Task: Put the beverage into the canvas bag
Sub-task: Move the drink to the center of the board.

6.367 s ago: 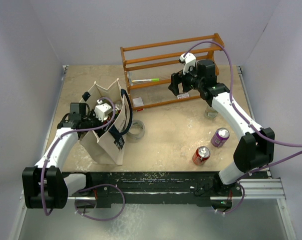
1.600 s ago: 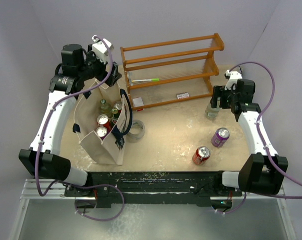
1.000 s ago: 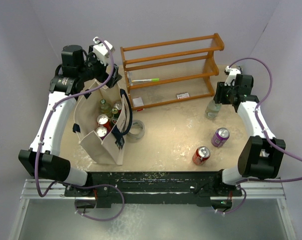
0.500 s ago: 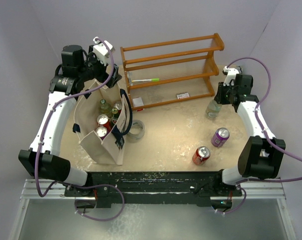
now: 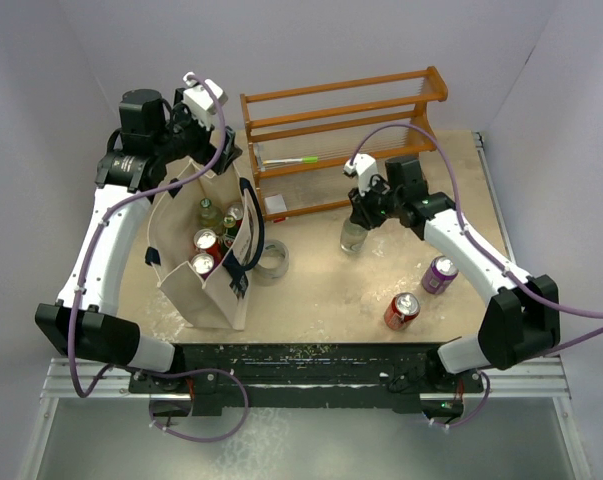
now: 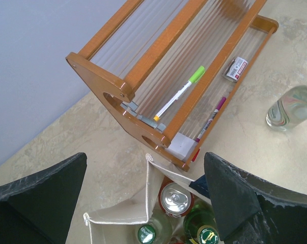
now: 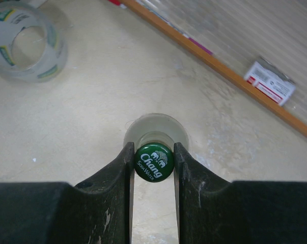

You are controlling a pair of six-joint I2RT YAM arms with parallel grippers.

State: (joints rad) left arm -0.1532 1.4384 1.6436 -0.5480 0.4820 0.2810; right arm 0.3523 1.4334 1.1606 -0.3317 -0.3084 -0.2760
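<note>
Right jaws are pinching the bottle (image 5: 353, 236) by its green cap (image 7: 153, 162) near the rack (image 5: 341, 140); left jaws are hanging spread over the bag (image 5: 203, 285).

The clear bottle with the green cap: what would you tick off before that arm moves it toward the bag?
1. Grip: right tool shut on the bottle at its cap: ok.
2. Bottle upright: ok.
3. Target: canvas bag standing, mouth open: ok.
4. Free room among the drinks already inside: cannot tell.
5. Other arm: left tool, open at the bag's far end, clear of the drop: cannot tell.
6. Path: tape roll lies between bottle and bag; enough height to pass over: cannot tell.
</note>
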